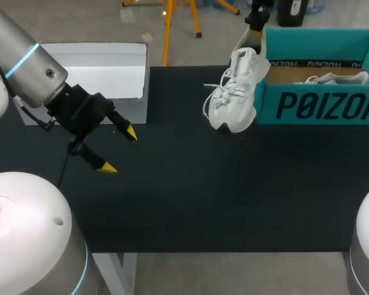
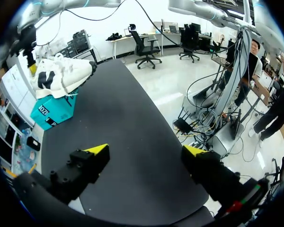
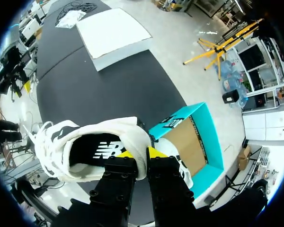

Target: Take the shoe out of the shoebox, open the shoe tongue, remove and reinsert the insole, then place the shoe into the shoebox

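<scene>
Right jaws clamping white shoe (image 1: 234, 92) by heel, beside teal shoebox (image 1: 320, 107), left jaws wide, well apart

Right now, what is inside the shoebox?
A second white shoe lies on the shoebox's brown floor; its near wall hides the rest. The right gripper holds the other shoe outside.

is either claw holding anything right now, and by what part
The right claw is shut on the white shoe, gripping its heel collar. The left claw is open and holds nothing.
</scene>
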Motion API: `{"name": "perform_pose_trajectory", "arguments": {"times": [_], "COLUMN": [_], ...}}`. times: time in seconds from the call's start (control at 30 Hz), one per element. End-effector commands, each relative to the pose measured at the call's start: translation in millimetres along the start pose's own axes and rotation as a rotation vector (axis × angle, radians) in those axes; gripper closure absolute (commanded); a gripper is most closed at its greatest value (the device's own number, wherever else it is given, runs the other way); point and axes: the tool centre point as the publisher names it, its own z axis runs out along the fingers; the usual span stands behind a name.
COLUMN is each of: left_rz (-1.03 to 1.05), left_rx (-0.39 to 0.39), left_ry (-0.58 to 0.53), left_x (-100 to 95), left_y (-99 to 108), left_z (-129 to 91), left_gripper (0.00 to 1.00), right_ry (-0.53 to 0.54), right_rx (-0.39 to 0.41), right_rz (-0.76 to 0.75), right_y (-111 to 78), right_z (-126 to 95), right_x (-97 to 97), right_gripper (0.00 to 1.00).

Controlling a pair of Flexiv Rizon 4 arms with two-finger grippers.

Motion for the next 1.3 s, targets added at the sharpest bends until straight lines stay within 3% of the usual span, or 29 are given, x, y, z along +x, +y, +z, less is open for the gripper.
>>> {"name": "perform_pose_trajectory", "arguments": {"times": [0.03, 0.47, 0.53, 0.6, 0.83, 0.97, 1.17, 1.3], "left_rz": [-0.001, -0.001, -0.001, -0.001, -0.001, -0.001, -0.001, -0.001], "left_rx": [-0.004, -0.004, -0.004, -0.004, -0.004, -0.004, -0.004, -0.004], "left_ry": [0.003, 0.003, 0.003, 0.003, 0.003, 0.003, 0.003, 0.003], "left_x": [-0.5, -0.5, -0.5, -0.5, -0.5, -0.5, -0.5, -0.5], "left_y": [0, 0, 0, 0, 0, 0, 0, 0], "left_z": [0, 0, 0, 0, 0, 0, 0, 0], "left_gripper": [0.00, 0.00, 0.00, 0.00, 0.00, 0.00, 0.00, 0.00], "right_ry": [0.007, 0.007, 0.019, -0.064, -0.150, -0.119, -0.107, -0.086], "right_rx": [-0.012, -0.012, -0.009, -0.010, -0.029, -0.026, -0.011, -0.009], "right_rz": [-0.002, -0.002, 0.096, 0.212, 0.578, 0.788, 0.984, 0.989], "right_y": [-6.5, -6.5, -13.8, -27.3, -74.6, -99.8, -131.6, -133.9], "right_z": [-2, -2, -3, -4, -17, -19, -8, -5], "right_x": [-3.5, -3.5, -15.7, -27.9, -71.3, -97.8, -134.8, -138.1], "right_gripper": [1.00, 1.00, 1.00, 1.00, 1.00, 1.00, 1.00, 1.00]}}
